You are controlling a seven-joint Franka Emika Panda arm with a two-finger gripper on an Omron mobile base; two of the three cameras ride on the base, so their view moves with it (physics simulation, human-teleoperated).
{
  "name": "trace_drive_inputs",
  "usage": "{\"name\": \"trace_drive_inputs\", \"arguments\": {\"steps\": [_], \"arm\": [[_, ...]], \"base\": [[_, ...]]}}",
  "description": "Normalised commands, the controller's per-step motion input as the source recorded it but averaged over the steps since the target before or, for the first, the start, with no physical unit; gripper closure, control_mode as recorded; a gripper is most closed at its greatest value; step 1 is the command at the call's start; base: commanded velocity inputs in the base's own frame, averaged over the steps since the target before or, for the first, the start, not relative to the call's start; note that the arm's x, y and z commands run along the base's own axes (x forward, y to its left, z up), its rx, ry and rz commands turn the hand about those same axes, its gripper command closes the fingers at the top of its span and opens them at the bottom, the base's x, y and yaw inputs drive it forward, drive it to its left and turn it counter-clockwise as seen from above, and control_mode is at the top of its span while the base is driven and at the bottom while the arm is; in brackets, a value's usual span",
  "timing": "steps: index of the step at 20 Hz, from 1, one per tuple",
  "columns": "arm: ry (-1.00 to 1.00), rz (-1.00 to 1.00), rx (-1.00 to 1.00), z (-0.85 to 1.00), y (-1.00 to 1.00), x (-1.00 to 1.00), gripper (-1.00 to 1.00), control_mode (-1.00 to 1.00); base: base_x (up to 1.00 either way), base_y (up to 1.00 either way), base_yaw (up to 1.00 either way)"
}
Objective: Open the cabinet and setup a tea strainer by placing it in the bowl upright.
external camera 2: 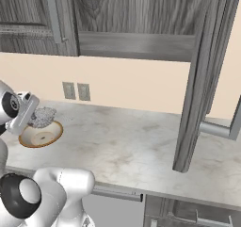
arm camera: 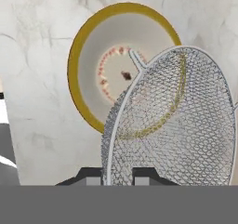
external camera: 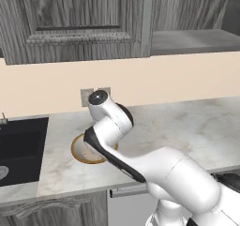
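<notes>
Table (external camera 2: pixel 141 141): marble, bowl (arm camera: pixel 88 79) on it
Tool (arm camera: pixel 118 174): clamped on tea strainer (arm camera: pixel 186 125) rim, above bowl
Advice: centre mesh over bowl, lower upright, then release

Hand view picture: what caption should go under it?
The tool holds the tea strainer just above the bowl on the marble counter.

Even, bright, shadowless rendered light; sharp throughout, slightly coarse pixels, no glare or edge distortion.
</notes>
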Motion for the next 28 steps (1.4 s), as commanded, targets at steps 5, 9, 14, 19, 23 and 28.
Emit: {"name": "trace_drive_inputs", "arguments": {"steps": [5, 9, 14, 19, 23, 28], "arm": [[-0.02, 0.00, 0.00, -0.60, 0.49, 0.24, 1.00, -1.00], [-0.01, 0.00, 0.00, -0.60, 0.30, 0.08, 1.00, -1.00], [-0.07, 0.00, 0.00, -0.39, 0.04, 0.06, 1.00, -1.00], [0.00, 0.00, 0.00, -0.14, 0.00, 0.25, 1.00, -1.00], [0.01, 0.02, 0.03, -0.15, 0.00, 0.28, 1.00, -1.00], [0.03, 0.04, 0.02, -0.23, 0.00, 0.27, 1.00, -1.00]], "base": [[0.00, 0.00, 0.00], [0.00, 0.00, 0.00], [0.00, 0.00, 0.00], [0.00, 0.00, 0.00], [0.00, 0.00, 0.00], [0.00, 0.00, 0.00]]}}
